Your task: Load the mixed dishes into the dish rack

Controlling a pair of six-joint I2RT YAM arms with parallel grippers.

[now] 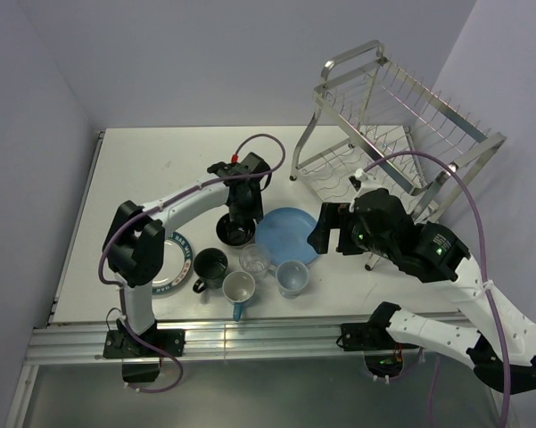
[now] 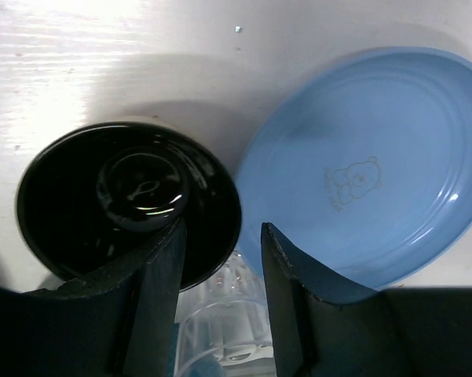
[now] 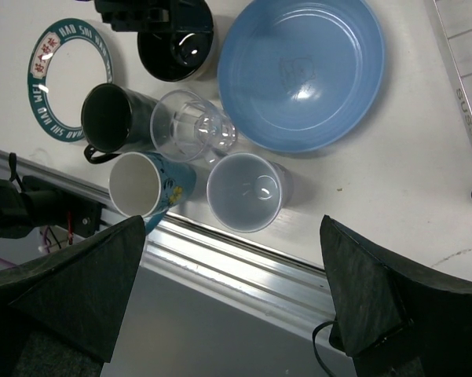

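Note:
My left gripper (image 1: 241,218) (image 2: 222,228) hangs low over the black bowl (image 1: 235,234) (image 2: 86,196). One finger is inside the bowl and the other outside its right rim, with a gap still showing, so it is open. The large light-blue plate (image 1: 285,234) (image 3: 298,71) lies right of the bowl. In front stand the clear glass (image 1: 255,259) (image 3: 190,126), dark mug (image 1: 210,266), white-and-blue mug (image 1: 238,290) and light-blue cup (image 1: 292,277) (image 3: 247,192). The teal-rimmed white plate (image 1: 174,267) lies at the left. My right gripper (image 1: 321,236) (image 3: 232,220) hovers wide open and empty. The dish rack (image 1: 392,125) stands at the back right.
An aluminium rail (image 1: 250,339) (image 3: 243,267) runs along the table's front edge, just beyond the mugs and cup. Purple cables loop above both arms. Walls close in the table at the left and back. A rack leg (image 3: 463,78) shows at the right of the right wrist view.

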